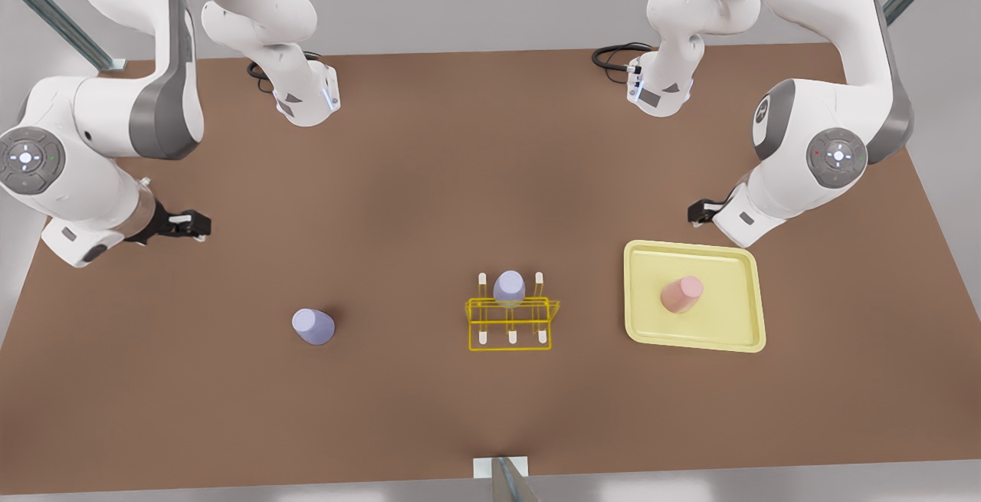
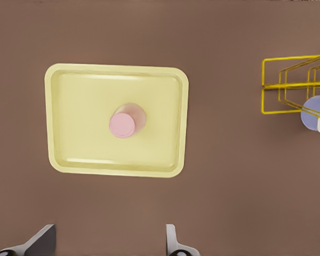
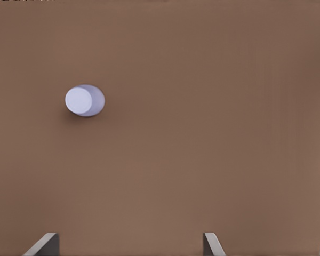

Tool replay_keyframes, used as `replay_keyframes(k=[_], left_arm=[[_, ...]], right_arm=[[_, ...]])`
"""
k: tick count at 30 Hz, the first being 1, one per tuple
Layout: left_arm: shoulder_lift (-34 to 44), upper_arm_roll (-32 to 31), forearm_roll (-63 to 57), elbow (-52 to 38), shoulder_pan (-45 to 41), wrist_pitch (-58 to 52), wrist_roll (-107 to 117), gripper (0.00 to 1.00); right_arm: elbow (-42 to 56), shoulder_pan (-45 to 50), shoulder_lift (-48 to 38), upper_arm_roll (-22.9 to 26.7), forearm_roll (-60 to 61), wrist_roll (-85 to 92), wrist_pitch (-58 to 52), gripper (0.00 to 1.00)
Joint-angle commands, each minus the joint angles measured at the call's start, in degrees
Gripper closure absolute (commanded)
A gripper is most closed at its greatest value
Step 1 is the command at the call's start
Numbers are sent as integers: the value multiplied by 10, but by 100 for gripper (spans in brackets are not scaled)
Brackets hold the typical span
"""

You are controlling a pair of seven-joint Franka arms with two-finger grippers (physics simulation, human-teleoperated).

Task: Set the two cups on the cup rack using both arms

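From the front view, a lavender cup [image 1: 313, 326] stands upside down on the brown bench [image 1: 429, 203], left of the yellow rack [image 1: 511, 323], which carries another lavender cup [image 1: 509, 288]. A pink cup [image 1: 681, 293] sits on the pale tray [image 1: 736, 333] at the right.

The left wrist view looks down on the tray [image 2: 74, 117] and pink cup [image 2: 125, 121], the left claw [image 2: 108, 242] spread and empty.

The right wrist view has the lone lavender cup [image 3: 84, 100], the right claw [image 3: 130, 244] spread too.
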State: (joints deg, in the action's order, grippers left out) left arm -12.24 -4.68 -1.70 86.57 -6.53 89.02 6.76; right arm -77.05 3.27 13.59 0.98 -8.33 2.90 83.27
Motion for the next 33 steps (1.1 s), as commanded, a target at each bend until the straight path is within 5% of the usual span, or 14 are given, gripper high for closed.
replay_keyframes(k=[1, 3, 8, 19, 29, 30, 31, 33], left_arm=[[0, 0, -1, 0, -1, 7, 8, 0], [-17, 36, 1, 0, -1, 20, 5, 0], [-125, 72, 22, 99, -4, 368, -50, 0], [-163, 73, 21, 169, -17, 437, -59, 0], [-205, 81, 21, 188, -17, 437, -58, 0], [-205, 82, 25, 188, -17, 438, -55, 2], [-205, 85, 25, 188, -17, 438, -55, 19], [-205, 85, 25, 188, -19, 438, -55, 22]], right_arm=[[0, -1, 0, 0, -7, 3, 15, 0], [1, 2, 34, -2, 2, -3, 15, 0], [-30, 19, 183, -5, 5, -34, 266, 0], [-146, 45, 180, -19, 90, -60, 477, 0], [-177, 48, 196, -19, 98, -59, 486, 0], [-177, 47, 196, -19, 98, -58, 486, 0], [-177, 46, 197, -19, 98, -54, 486, 0], [-179, 44, 202, -19, 97, -52, 485, 0]])
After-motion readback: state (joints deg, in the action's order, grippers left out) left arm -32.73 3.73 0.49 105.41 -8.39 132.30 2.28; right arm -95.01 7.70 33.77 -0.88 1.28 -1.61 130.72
